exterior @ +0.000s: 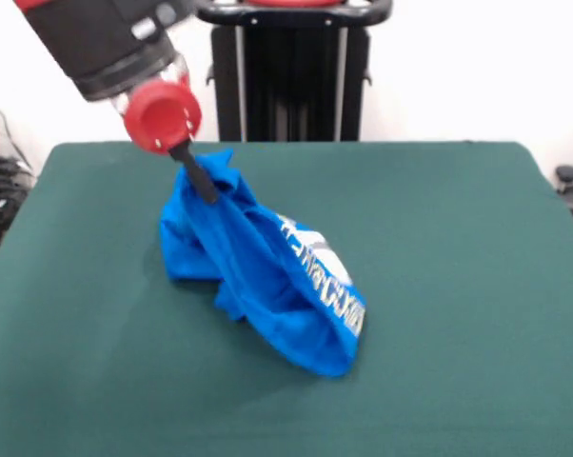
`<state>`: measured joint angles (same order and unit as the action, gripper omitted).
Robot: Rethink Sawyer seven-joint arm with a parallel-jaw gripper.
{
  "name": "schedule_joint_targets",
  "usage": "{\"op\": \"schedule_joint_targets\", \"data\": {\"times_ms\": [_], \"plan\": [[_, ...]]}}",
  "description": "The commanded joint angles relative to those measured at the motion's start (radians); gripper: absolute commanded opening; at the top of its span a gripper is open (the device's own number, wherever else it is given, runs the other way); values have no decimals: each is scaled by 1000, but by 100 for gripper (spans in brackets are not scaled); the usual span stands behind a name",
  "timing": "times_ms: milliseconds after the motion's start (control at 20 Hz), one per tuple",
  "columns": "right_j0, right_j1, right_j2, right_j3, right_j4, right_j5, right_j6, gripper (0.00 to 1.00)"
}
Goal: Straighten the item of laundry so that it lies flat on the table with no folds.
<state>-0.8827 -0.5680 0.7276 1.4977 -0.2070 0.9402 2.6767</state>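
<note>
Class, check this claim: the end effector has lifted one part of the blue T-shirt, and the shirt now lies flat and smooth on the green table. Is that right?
Not quite. In the front view the end effector does hold up one part of the T-shirt, but the shirt is bunched and folded in a heap on the table, not flat and smooth.

The red and black arm (115,38) slants down from the upper left, over the table's far left part. Below its round red wrist cap (163,116), the thin black gripper (203,186) is pinched closed on the T-shirt (267,276), holding a bunch of it lifted.

blue t-shirt (258,271), bunched, lifted, on green table (458,286)
</note>
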Motion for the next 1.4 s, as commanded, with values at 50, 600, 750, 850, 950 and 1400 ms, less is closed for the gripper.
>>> {"op": "schedule_joint_targets", "data": {"times_ms": [50, 600, 750, 850, 950, 1400], "plan": [[-103, 116, 270, 156, 66, 34, -479, 0], [-189, 364, 399, 124, -75, -87, -741, 0], [-182, 386, 378, 103, -132, -152, -750, 0], [-183, 409, 377, 98, -137, -154, -766, 0], [-196, 438, 384, 102, -138, -149, -791, 0], [-318, 530, 356, 111, -196, -54, -946, 0]]}}
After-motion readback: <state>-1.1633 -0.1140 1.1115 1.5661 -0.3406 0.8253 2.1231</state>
